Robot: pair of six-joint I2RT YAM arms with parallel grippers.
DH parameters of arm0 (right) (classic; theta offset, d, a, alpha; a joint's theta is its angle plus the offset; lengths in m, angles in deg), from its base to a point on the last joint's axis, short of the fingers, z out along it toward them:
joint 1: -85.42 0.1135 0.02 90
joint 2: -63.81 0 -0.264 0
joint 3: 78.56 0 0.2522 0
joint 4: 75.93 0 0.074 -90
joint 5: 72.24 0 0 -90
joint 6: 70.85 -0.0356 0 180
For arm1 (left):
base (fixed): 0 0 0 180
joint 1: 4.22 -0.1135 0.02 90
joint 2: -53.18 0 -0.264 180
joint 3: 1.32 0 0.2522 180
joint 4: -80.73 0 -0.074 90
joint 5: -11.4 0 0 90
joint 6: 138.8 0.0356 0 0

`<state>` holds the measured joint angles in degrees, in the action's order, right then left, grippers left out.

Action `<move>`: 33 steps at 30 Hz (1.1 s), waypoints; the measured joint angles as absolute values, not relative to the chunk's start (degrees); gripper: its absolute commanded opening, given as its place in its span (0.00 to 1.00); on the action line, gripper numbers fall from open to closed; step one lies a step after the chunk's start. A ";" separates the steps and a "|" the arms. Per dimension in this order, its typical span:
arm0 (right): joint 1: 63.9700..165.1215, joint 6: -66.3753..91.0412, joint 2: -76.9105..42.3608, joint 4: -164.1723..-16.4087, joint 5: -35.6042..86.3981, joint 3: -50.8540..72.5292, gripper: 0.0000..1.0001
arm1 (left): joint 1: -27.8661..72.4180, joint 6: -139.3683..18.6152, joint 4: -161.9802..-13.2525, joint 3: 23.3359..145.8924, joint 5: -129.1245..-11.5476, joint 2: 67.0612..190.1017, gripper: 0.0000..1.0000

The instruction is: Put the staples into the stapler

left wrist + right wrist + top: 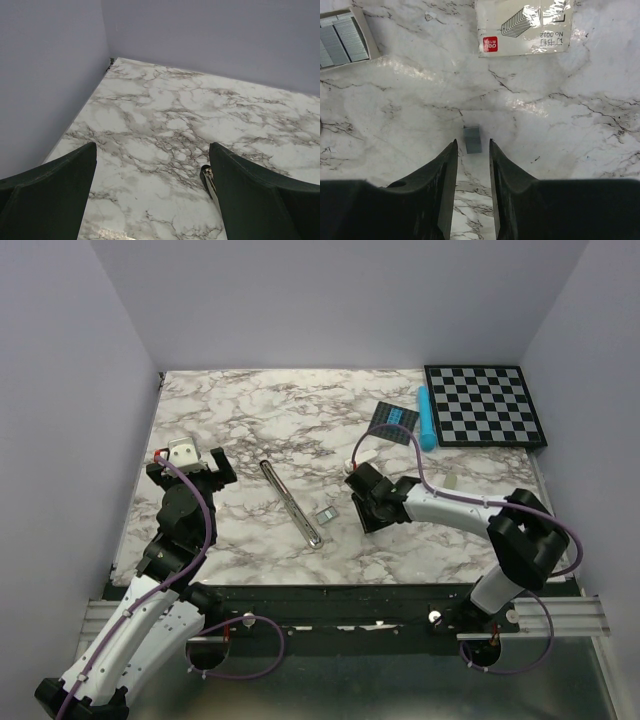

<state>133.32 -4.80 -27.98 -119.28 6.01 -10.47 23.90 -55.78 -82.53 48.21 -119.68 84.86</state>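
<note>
The stapler [290, 502] lies opened out flat near the middle of the marble table, a long black and silver bar. Its black end [206, 176] shows beside my left gripper's right finger. My left gripper [152, 146] is wide open over bare marble, at the table's left [195, 462]. A short grey strip of staples [472, 136] lies on the table right at the tips of my right gripper [473, 142], which is open with nothing held. The open tray of staples [340, 37] lies to the upper left, also seen in the top view [326, 515]. The white printed box sleeve [525, 25] lies beyond.
A checkerboard [485, 405] sits at the back right, with a cyan cylinder [427, 418] and a dark card with a blue grid [394, 420] beside it. A small pale item [452, 480] lies just behind my right arm. Lilac walls enclose the table.
</note>
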 measured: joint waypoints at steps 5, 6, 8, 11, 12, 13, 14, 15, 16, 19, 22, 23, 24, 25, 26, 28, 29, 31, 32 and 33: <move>132.53 -4.75 -29.99 -120.37 6.71 -8.48 0.39 | 23.90 -55.78 -82.51 48.24 -119.68 84.86 0.99; 132.40 -4.71 -30.30 -120.68 6.77 -7.96 0.39 | 23.90 -55.78 -82.51 48.24 -119.68 84.86 0.99; 132.27 -4.49 -31.04 -121.27 6.90 -6.93 0.39 | 23.90 -55.78 -82.51 48.21 -119.68 84.86 0.99; 132.23 -4.10 -32.55 -121.95 7.14 -5.55 0.39 | 23.90 -55.78 -82.49 48.21 -119.68 84.84 0.99; 132.23 -3.88 -33.10 -122.23 7.19 -5.14 0.39 | 23.90 -55.78 -82.49 48.21 -119.68 84.84 0.99; 132.20 -3.73 -33.56 -122.38 7.30 -4.88 0.38 | 23.90 -55.78 -82.49 48.21 -119.68 84.84 0.99; 132.20 -3.64 -33.95 -122.51 7.45 -4.74 0.38 | 23.90 -55.78 -82.49 48.21 -119.68 84.84 0.99; 132.20 -3.44 -34.28 -122.67 7.60 -4.64 0.38 | 23.90 -55.78 -82.49 48.21 -119.68 84.84 0.99; 132.20 -3.31 -34.60 -122.86 7.78 -4.55 0.37 | 23.90 -55.78 -82.46 48.24 -119.68 84.84 0.99; 132.18 -3.22 -35.54 -123.08 8.08 -4.26 0.35 | 23.90 -55.78 -82.46 48.21 -119.68 84.84 0.99; 132.18 -3.05 -35.89 -123.30 8.30 -3.87 0.33 | 23.90 -55.78 -82.44 48.21 -119.68 84.70 0.99; 132.18 -3.00 -35.96 -123.39 8.39 -3.78 0.33 | 23.90 -55.78 -82.44 48.21 -119.68 84.66 0.99; 132.18 -2.92 -36.05 -123.43 8.50 -3.72 0.32 | 23.90 -55.78 -82.44 48.21 -119.68 84.57 0.99; 132.18 -2.85 -36.18 -123.52 8.63 -3.56 0.29 | 23.90 -55.78 -82.44 48.21 -119.68 84.57 0.99; 132.18 -2.81 -36.38 -123.69 8.74 -3.30 0.28 | 23.90 -55.78 -82.44 48.24 -119.68 84.57 0.99; 132.18 -2.63 -36.68 -123.82 9.16 -3.00 0.24 | 23.90 -55.78 -82.42 48.21 -119.68 84.57 0.99; 132.18 -2.61 -36.70 -123.85 9.33 -2.93 0.23 | 23.90 -55.78 -82.42 48.24 -119.68 84.55 0.99; 132.18 -2.35 -36.73 -123.87 9.48 -2.93 0.21 | 23.90 -55.78 -82.42 48.21 -119.68 84.51 0.99; 132.18 -2.24 -36.73 -123.87 9.48 -2.93 0.20 | 23.90 -55.78 -82.42 48.21 -119.68 84.51 0.99; 132.18 -2.17 -36.70 -123.89 9.50 -2.91 0.20 | 23.90 -55.78 -82.42 48.21 -119.68 84.51 0.99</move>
